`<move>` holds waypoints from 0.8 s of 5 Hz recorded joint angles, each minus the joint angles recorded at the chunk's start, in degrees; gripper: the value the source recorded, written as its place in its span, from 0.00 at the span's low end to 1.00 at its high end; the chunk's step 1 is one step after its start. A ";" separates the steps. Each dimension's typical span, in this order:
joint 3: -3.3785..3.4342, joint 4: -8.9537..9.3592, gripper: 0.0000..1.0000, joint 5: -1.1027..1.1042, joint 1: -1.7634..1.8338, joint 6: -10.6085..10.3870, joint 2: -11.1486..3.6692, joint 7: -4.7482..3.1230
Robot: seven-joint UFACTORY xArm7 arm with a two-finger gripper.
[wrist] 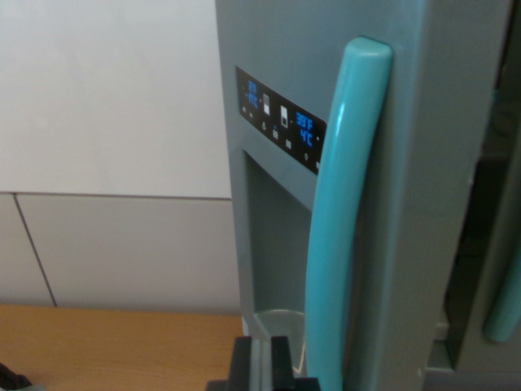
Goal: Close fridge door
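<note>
Grey and rigid, the fridge door [423, 147] fills the wrist view's right, standing on a wooden counter [106, 346] before a white wall [106, 98], with a dark gap at its far right edge suggesting it is ajar; it looks like a light, hinged toy panel that should swing under a gentle flat push rather than a grasp. Its long teal handle [342, 220], smooth, curved and probably slippery, is the one obvious place to take hold or press beside. Blue digits on the black display panel [281, 118] seem to read °F and °C but are too blurred to trust, no brand is visible, and of the pincer [260, 366] only dark tips show at the bottom edge, so I cannot tell whether it is released or clenched.
</note>
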State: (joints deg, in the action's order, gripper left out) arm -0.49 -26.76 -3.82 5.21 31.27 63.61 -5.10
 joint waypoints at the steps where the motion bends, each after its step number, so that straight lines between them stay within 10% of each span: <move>1: 0.00 -3.32 1.00 0.00 0.00 -0.24 -5.68 0.00; 2: 0.00 -3.32 1.00 0.00 0.00 -0.24 -5.68 0.00; 3: 0.00 -6.70 1.00 0.00 0.00 -0.38 -11.59 0.00; 4: 0.00 -6.70 1.00 0.00 0.00 -0.38 -11.59 0.00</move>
State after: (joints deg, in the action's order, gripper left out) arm -0.49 -33.47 -3.82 5.21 30.89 52.01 -5.10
